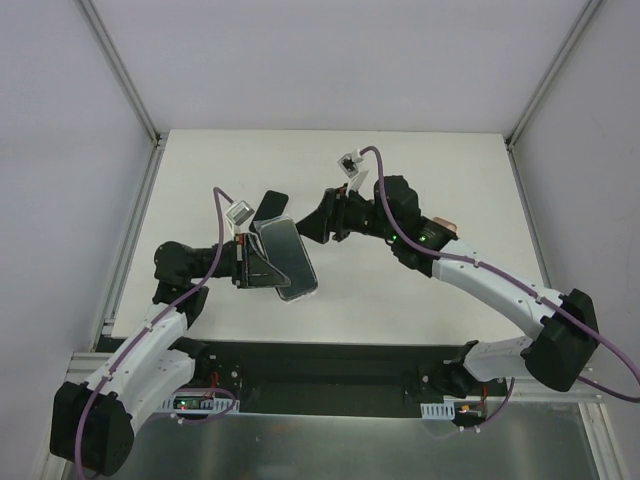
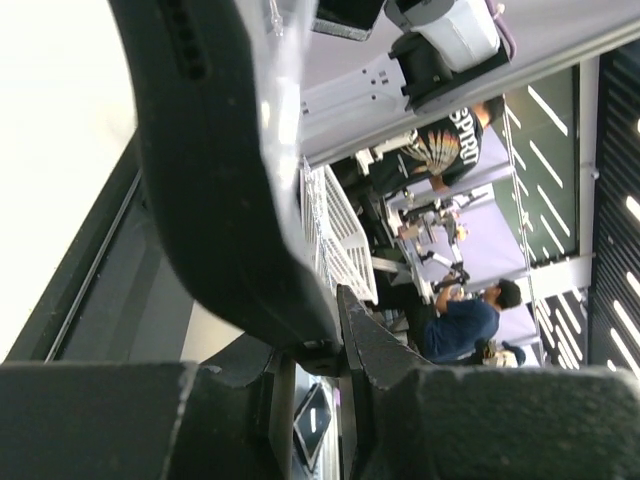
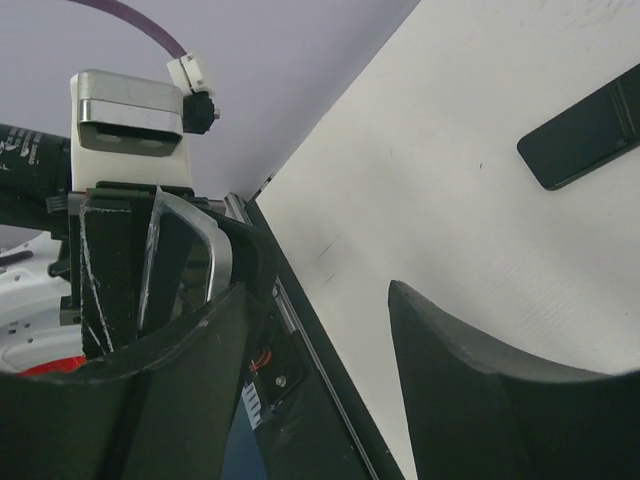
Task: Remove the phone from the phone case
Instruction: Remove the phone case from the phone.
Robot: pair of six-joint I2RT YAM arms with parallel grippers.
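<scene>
The phone (image 1: 285, 255) is a dark slab inside a clear phone case whose rim (image 1: 298, 295) shows at its near end. It is held tilted above the table. My left gripper (image 1: 256, 262) is shut on its left edge. In the left wrist view the black phone body (image 2: 210, 200) and the clear case edge (image 2: 285, 120) sit pinched between the jaws of the left gripper (image 2: 330, 345). My right gripper (image 1: 318, 228) is open just right of the phone's far end. In the right wrist view the right gripper (image 3: 315, 290) has only table between its fingers, and the cased phone (image 3: 185, 270) lies behind its left finger.
A flat black rectangular piece (image 1: 268, 205) lies on the white table (image 1: 420, 290) just beyond the left wrist; the same black piece (image 3: 580, 140) shows in the right wrist view. Walls close in the table on the left, back and right. The arm bases stand along the near edge.
</scene>
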